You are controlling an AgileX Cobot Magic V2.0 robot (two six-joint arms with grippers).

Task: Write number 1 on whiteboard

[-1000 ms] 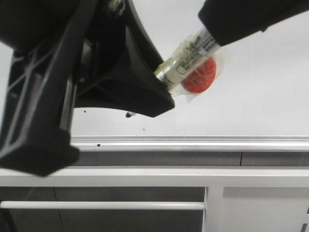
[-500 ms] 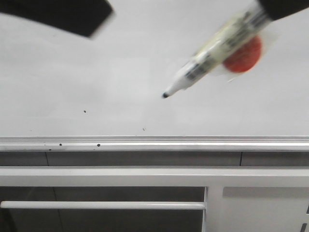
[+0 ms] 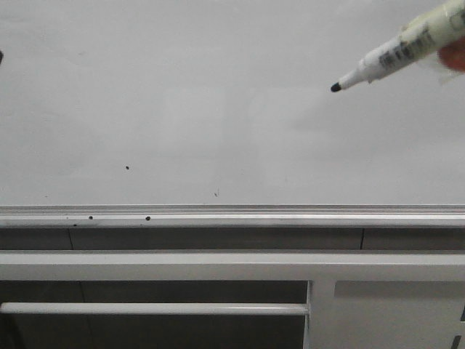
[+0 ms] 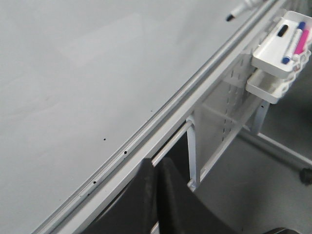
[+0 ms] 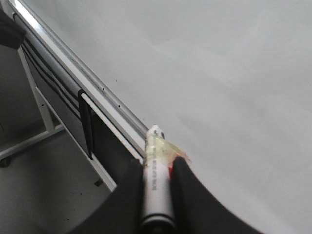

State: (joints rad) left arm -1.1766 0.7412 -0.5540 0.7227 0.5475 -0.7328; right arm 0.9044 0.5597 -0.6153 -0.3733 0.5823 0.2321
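Observation:
The whiteboard [image 3: 182, 109] fills the upper front view as a pale glossy surface above a silver bottom rail [image 3: 232, 215]. The number 1 is out of view; only tiny black specks [image 3: 127, 167] mark the board. A white marker pen [image 3: 396, 52], wrapped in yellowish tape, enters from the upper right with its bare black tip [image 3: 336, 87] pointing down-left over the board. I cannot tell whether the tip touches. My right gripper [image 5: 156, 163] is shut on the marker pen [image 5: 155, 175]. My left gripper [image 4: 156, 163] is shut on the marker's cap, below the rail [image 4: 161, 114].
A grey metal frame with bars [image 3: 218, 265] runs under the rail. A white tray [image 4: 273, 48] holding several markers hangs at the board's right end in the left wrist view. The frame's legs [image 5: 36, 97] stand on a grey floor.
The left gripper has left the front view, where it was at the marker's tip. The marker, tip now bare, has moved up and to the right.

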